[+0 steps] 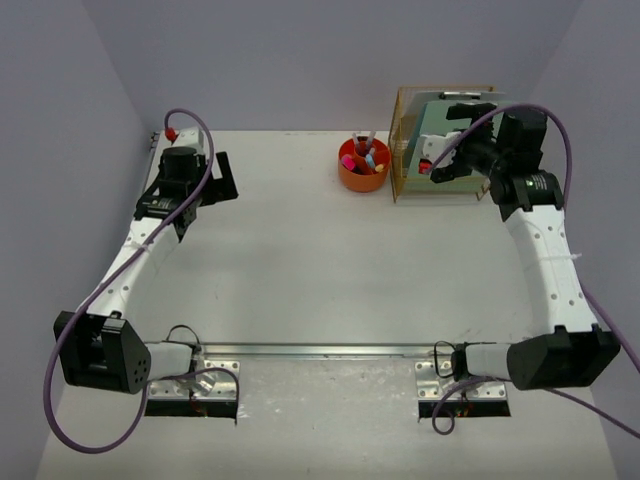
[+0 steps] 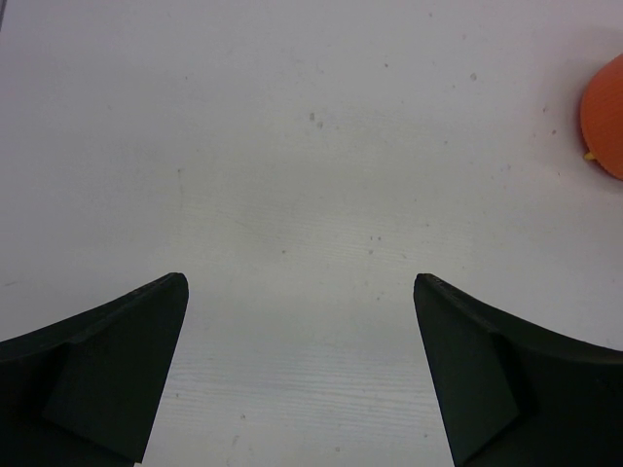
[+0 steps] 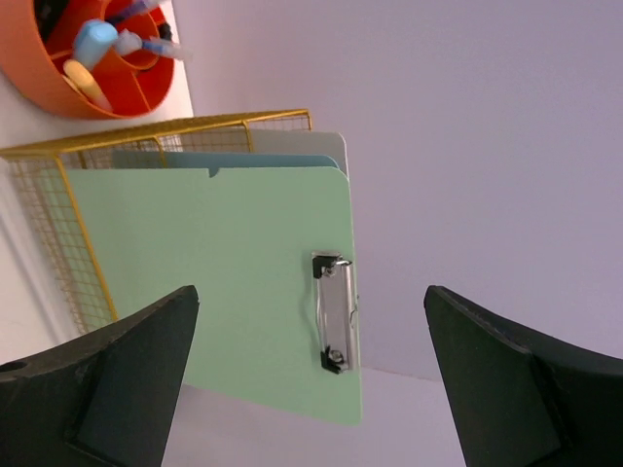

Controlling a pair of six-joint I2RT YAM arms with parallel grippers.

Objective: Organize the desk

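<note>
Right wrist: your right gripper (image 3: 311, 292) jaws apart before clipboard (image 3: 204, 292) in rack (image 3: 58, 204), centre frame; careless pull-back could snag clip (image 3: 334, 311), tip rack. Left gripper (image 2: 300, 280) jaws apart.

You're looking into a booth closed in by plain pale lavender walls: a back panel (image 1: 300, 60), a left panel (image 1: 60, 140) and a right panel (image 1: 605, 70), all meeting the white tabletop (image 1: 320, 260). A metal rail (image 1: 330, 350) runs along its near edge. The light falls evenly, with only faint shadows.
</note>
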